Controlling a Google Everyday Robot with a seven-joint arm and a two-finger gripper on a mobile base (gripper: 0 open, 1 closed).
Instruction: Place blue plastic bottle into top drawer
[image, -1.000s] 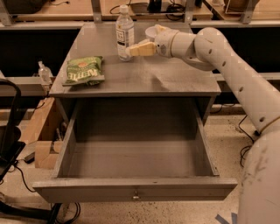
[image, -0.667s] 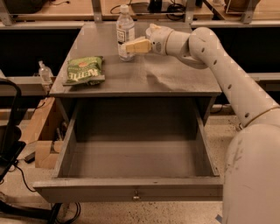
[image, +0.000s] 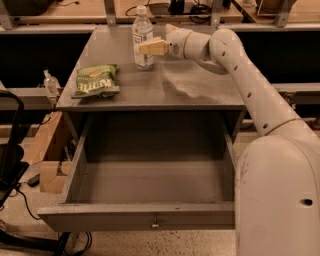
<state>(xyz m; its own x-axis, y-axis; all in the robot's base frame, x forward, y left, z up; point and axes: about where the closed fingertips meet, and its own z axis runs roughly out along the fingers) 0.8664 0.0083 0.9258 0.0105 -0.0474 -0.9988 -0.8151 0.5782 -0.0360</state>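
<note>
Grey cabinet stands before a wooden bench strung with cables, and its top drawer is pulled fully out, the knob facing the camera. The blue plastic bottle stands upright near the back of the cabinet top, right where it was a second ago. The green chip bag at the left edge has not moved either. The gripper has moved closer and sits level with the bottle's label. Its jaws are spread, with one tan finger crossing in front of the bottle, and contact cannot be made out. The white arm now fills more of the right side. A small clear bottle sits on a ledge to the left.
</note>
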